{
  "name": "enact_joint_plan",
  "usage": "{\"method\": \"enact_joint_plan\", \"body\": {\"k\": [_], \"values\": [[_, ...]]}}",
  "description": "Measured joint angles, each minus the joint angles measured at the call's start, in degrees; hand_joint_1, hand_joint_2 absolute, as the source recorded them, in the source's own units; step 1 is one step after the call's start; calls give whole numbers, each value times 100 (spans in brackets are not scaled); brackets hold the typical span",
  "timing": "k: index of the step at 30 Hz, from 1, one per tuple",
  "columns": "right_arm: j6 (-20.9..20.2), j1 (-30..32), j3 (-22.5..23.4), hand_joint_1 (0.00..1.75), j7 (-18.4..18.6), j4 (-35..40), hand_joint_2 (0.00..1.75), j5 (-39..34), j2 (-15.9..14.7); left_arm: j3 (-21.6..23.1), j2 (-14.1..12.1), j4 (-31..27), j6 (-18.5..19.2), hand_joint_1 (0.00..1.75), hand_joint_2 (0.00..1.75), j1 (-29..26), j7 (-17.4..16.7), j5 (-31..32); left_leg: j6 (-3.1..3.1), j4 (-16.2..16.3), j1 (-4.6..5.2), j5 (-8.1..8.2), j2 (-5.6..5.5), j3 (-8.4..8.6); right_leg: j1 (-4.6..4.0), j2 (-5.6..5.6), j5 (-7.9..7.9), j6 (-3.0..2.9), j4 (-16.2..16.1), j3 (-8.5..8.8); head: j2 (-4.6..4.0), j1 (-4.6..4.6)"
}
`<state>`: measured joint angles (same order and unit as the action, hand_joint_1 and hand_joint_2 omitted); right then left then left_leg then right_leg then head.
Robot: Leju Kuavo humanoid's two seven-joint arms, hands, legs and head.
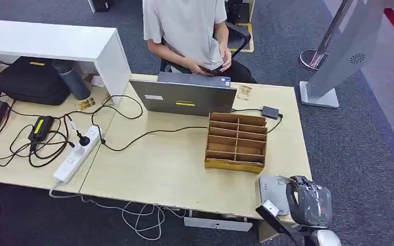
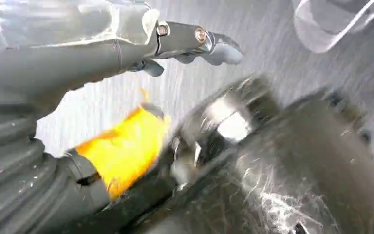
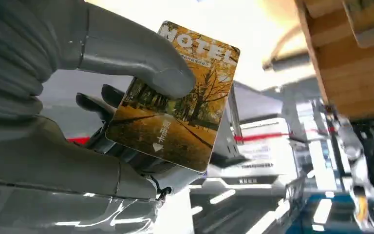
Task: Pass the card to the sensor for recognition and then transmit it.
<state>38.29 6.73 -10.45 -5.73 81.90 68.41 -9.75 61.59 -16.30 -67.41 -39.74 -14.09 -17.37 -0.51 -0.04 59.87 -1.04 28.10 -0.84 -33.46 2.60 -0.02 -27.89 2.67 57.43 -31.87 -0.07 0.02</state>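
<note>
Pinching a glossy hotel key card [image 3: 175, 97] printed with autumn trees, the right hand [image 1: 308, 202] hovers at the near right corner of the pale wooden table [image 1: 149, 169]; the thick grey thumb [image 3: 141, 63] presses the card's face while dark fingers [image 3: 95, 105] back it from behind. In the head view the card shows edge-on just beside the grey rounded sensor pad [image 1: 272, 192] lying on that corner. Whether the card has been read I cannot tell, so I judge the presenting step to be under way, with the hand-over still to come. The left hand [image 2: 195, 44] hangs low near the floor, fingers loosely extended and nothing between them. Farther in stands a brown cardboard slotted organiser [image 1: 236, 142], then a grey laptop [image 1: 184, 95] with its black cable. Beyond the table sits a person in a light shirt [image 1: 187, 31], the likely receiver of the card.
</note>
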Motion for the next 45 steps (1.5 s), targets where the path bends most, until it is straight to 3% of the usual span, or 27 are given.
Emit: {"method": "enact_joint_plan", "body": {"k": [1,2,4,6,9,11,16,20,25,31,37,38,45], "values": [[-32,-81,-2,175,7,69,175,2,2,-104,2,-17,17,0,175,-77,-10,665,0,0,-1,0,-1,-2,-1,-2,1,0,0,-2,0,-4],[-33,-185,-11,175,-13,120,175,-13,2,-227,0,-50,121,0,175,-122,12,948,-1,0,1,-1,-3,-13,0,-7,2,1,0,0,0,-4],[0,-563,-107,175,-171,157,175,-134,-9,-306,-40,-76,372,0,175,-165,60,725,-4,0,-1,-4,2,-9,-2,0,9,-5,0,-4,0,-2],[-50,-1055,-243,175,-221,139,175,-265,-15,-306,-107,-103,637,0,175,-123,277,-490,-5,-1,-1,-15,8,-14,-3,3,19,-8,5,-7,0,-4],[-181,-2077,-561,175,-219,-11,175,-415,-13,-303,-243,-72,1132,0,175,13,810,-3222,-11,-1,0,-40,8,-15,-2,2,34,-9,11,-29,0,-5],[-256,-2551,-717,175,-194,-70,175,-444,-9,-303,-282,-48,1230,0,175,44,903,-3702,-10,-1,-4,-50,-7,-18,-5,-11,36,-10,11,-22,0,0],[-742,-3674,-1158,175,220,-325,175,-464,133,-44,-330,181,1423,0,175,302,1229,-4223,-16,-2,-4,-59,-11,-30,-5,-16,43,-17,20,-33,0,0],[-1082,-4637,-1554,175,744,-799,175,-115,422,464,-277,667,1710,0,175,723,1538,-4736,-20,-2,-1,-66,-12,-32,-3,-15,46,-20,26,-37,0,2],[-1027,-5723,-1932,175,1340,-2043,175,511,900,1030,-11,1621,2253,0,175,1246,1689,-4825,-27,-2,-2,-74,-38,-28,-3,-26,49,-23,29,-41,0,-2],[-905,-6293,-1991,175,1585,-3317,175,669,1154,1259,217,2263,2665,0,175,1552,1684,-4703,-24,-1,0,-77,-61,-36,8,-49,48,-22,28,-38,0,-2],[-734,-6399,-1987,175,1641,-4166,175,761,1222,1264,356,2623,2911,0,175,1678,1682,-4565,-23,-1,20,-76,-61,-33,16,-49,49,-21,25,-40,0,-4],[-730,-6394,-1985,0,1641,-4271,175,763,1222,1264,369,2665,2922,0,175,1682,1684,-4561,-23,-1,21,-76,-62,-34,17,-49,49,-21,25,-40,0,-2],[-526,-6381,-1950,0,1493,-4645,175,802,1222,1264,393,2824,3143,0,175,1687,1754,-4688,-23,-6,22,-75,-56,-33,18,-45,46,-20,26,-45,0,-2]]}}
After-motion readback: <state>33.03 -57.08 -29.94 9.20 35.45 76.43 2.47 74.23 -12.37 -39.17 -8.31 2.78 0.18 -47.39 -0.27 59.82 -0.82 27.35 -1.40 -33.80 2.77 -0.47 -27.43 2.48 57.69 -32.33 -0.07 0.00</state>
